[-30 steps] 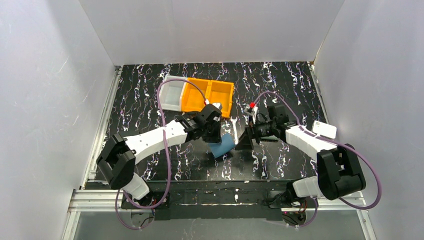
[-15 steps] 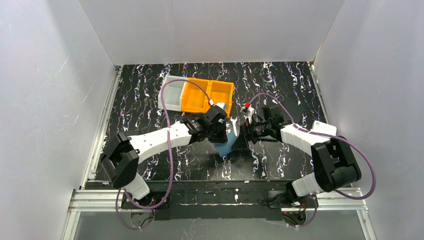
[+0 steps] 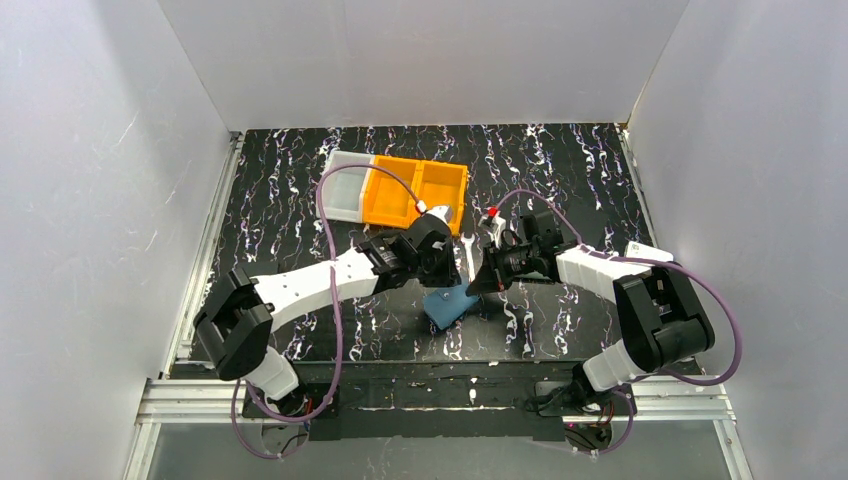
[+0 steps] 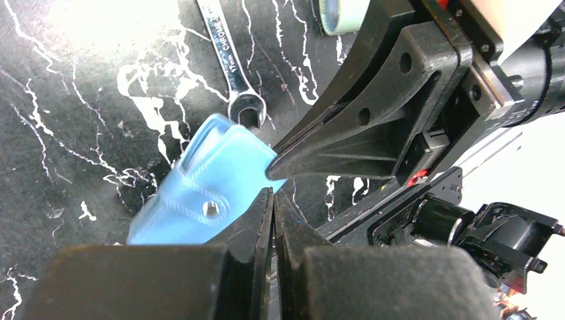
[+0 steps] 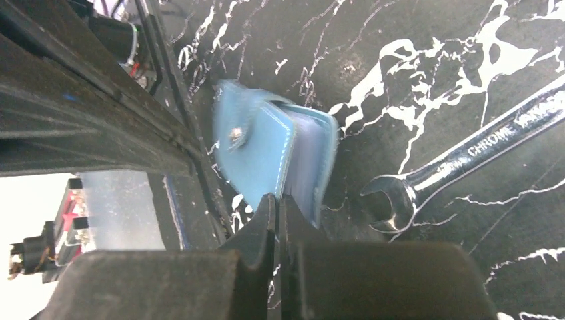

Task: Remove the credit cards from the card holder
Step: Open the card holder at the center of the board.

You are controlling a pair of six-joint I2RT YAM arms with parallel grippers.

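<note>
Plainly, "CHROME" reads on the silver steel wrench in the wrist views alone. Beside its open end, the small blue folding card holder is held above the black marbled table. The left claw and right claw, each pressed together, touch the holder's edges, and only the top view shows the orange plastic bin.

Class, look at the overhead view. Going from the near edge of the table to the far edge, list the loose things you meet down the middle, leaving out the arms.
card holder → wrench → orange bin
</note>
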